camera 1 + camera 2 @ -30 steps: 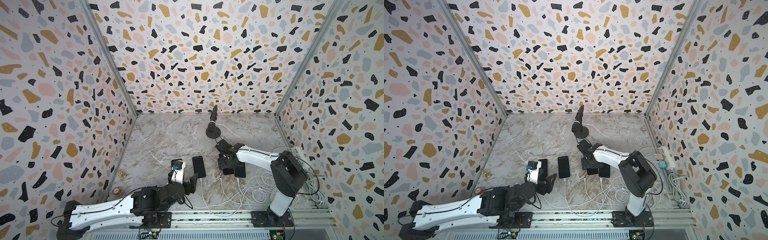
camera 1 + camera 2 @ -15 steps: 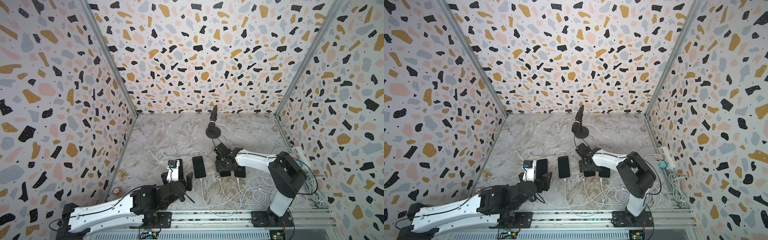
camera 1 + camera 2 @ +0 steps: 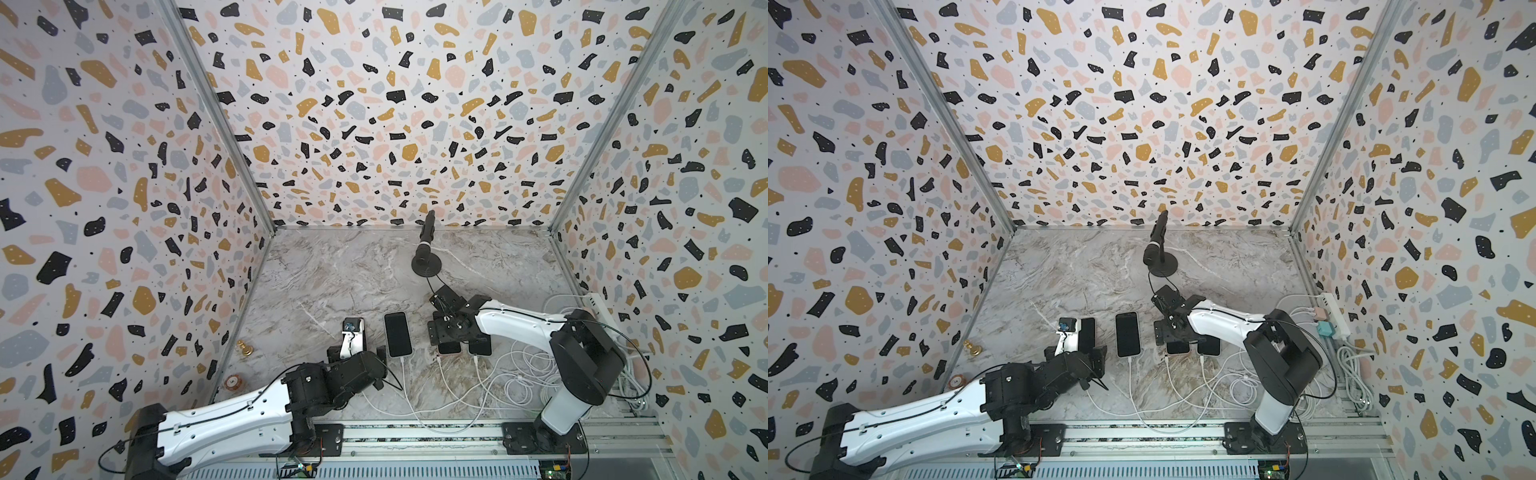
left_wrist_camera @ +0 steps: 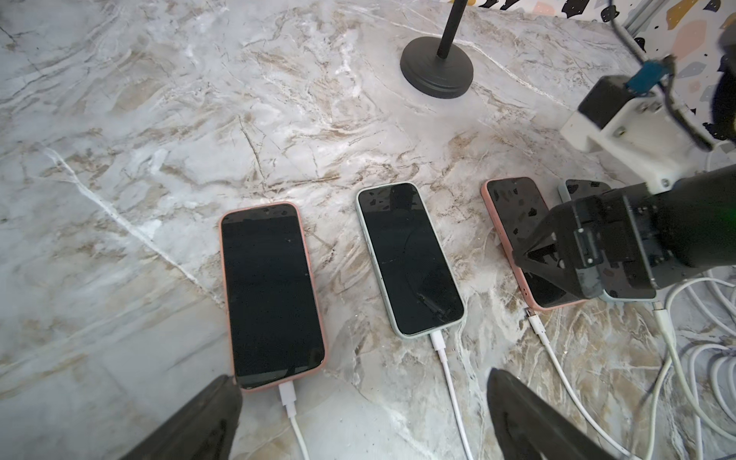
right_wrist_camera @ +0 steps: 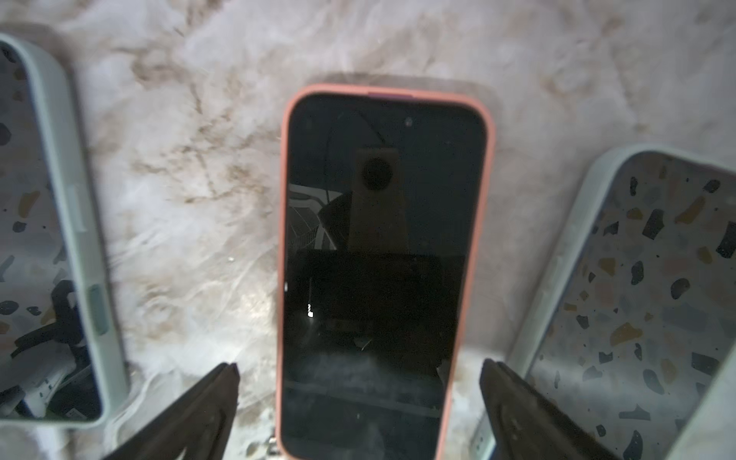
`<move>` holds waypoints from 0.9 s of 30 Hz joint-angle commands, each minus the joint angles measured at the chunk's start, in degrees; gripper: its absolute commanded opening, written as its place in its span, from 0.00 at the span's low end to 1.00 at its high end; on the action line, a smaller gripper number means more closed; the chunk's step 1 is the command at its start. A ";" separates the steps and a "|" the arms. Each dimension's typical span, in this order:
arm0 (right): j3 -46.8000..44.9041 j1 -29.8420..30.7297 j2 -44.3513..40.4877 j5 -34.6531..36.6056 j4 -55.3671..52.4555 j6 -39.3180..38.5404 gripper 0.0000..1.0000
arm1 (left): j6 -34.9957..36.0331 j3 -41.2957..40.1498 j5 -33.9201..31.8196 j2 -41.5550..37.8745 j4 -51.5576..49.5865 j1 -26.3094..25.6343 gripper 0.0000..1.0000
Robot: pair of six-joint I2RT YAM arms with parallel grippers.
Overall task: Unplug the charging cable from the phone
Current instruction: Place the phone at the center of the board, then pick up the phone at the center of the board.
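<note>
right gripper [image 5: 359,365] hangs low over the salmon-cased phone [image 5: 382,239], third in the row of four, jaws apart with a gap off each long edge (no contact), its charging cable plug [image 4: 535,320] lying just off the bottom edge, seemingly out of the port. left gripper [image 4: 362,378] also spread wide, held well above the table, back from the plugged-in leftmost phone [image 4: 273,294]. bare table [image 4: 159,119] beyond the top edges up to the mic stand base [image 4: 436,71]; white cable coils [image 3: 528,374] crowd the near right.
</note>
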 commanded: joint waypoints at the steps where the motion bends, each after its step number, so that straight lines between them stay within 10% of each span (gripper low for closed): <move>1: 2.28 0.29 -4.78 1.71 -4.07 -0.55 1.00 | -0.34 1.52 2.25 -0.66 0.43 1.75 1.00; 15: -1.48 0.12 -22.43 20.16 -14.14 1.94 1.00 | 1.55 3.63 5.40 4.57 -0.11 7.68 1.00; 27: -9.76 -2.44 -29.67 1.05 -5.33 0.81 0.79 | 2.24 5.33 7.12 8.09 -0.56 11.20 1.00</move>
